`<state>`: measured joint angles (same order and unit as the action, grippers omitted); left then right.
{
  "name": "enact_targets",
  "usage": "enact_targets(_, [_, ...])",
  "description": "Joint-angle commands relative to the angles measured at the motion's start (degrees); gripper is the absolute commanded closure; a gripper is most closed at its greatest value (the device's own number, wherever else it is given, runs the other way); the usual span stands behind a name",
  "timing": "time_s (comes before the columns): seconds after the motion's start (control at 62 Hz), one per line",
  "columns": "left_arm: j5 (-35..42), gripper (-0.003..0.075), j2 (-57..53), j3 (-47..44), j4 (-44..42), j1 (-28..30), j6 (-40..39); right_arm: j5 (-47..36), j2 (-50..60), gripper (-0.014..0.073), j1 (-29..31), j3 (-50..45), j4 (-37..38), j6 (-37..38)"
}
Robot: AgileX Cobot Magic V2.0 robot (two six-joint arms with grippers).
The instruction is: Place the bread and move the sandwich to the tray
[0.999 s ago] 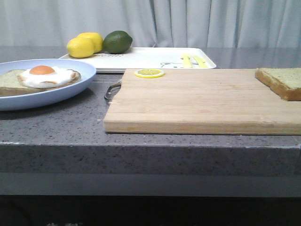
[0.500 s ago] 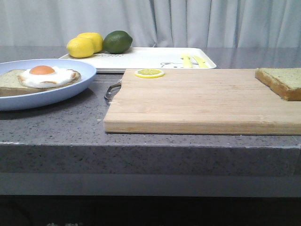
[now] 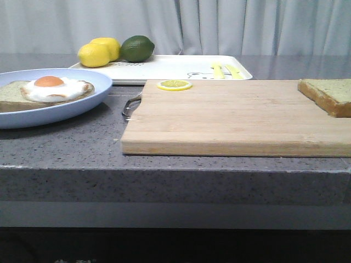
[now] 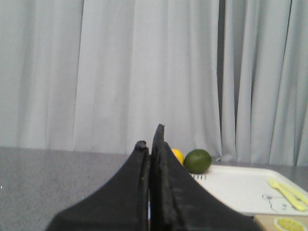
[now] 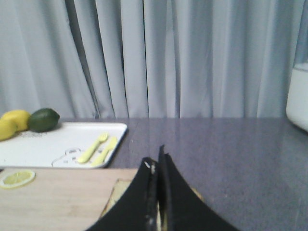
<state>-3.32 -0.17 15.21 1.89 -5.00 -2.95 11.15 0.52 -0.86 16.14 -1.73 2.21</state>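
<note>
A loose slice of bread [image 3: 329, 94] lies on the right end of the wooden cutting board [image 3: 230, 118]. In the right wrist view its corner [image 5: 115, 195] shows beside my right gripper [image 5: 157, 161], which is shut and empty above it. A second slice bearing a fried egg [image 3: 52, 87] lies on the light-blue plate [image 3: 66, 107] at the left. The white tray [image 3: 175, 68] with bear print and yellow fork and spoon stands behind the board. My left gripper [image 4: 149, 139] is shut and empty, held above the counter. Neither gripper shows in the front view.
Two lemons [image 3: 98, 52] and a green lime [image 3: 137, 48] sit on the tray's far left corner. A lemon slice [image 3: 174, 85] lies on the board's far left edge. A white appliance [image 5: 298, 96] stands at the far right. Curtains hang behind.
</note>
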Motion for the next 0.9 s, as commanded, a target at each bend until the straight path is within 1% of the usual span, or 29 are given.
enact_targets(0.0, [-0.91, 0.0741, 1.59, 6.97, 0.23, 0.18, -0.6, -0.54, -2.29, 0.0663, 0.18, 7.38, 0.9, -0.31])
enact_targets(0.21, [-13.07, 0.0741, 9.48, 18.03, 0.23, 0.18, -0.6, 9.89, -11.31, 0.0663, 0.18, 18.69, 0.9, -0.31])
enact_targets(0.338, [-18.93, 0.0741, 14.75, 21.51, 0.23, 0.18, -0.6, 17.33, -17.33, 0.0663, 0.18, 22.44, 0.9, -0.31])
enact_targets(0.548, [-21.74, 0.0741, 20.78, 21.41, 1.29, 0.18, -0.6, 25.2, -25.62, 0.0663, 0.18, 22.78, 0.9, -0.31])
enact_targets(0.887, [-21.83, 0.074, 26.76, 21.41, 1.63, 0.18, -0.6, 28.62, -32.92, 0.066, 0.18, 22.78, 0.84, -0.31])
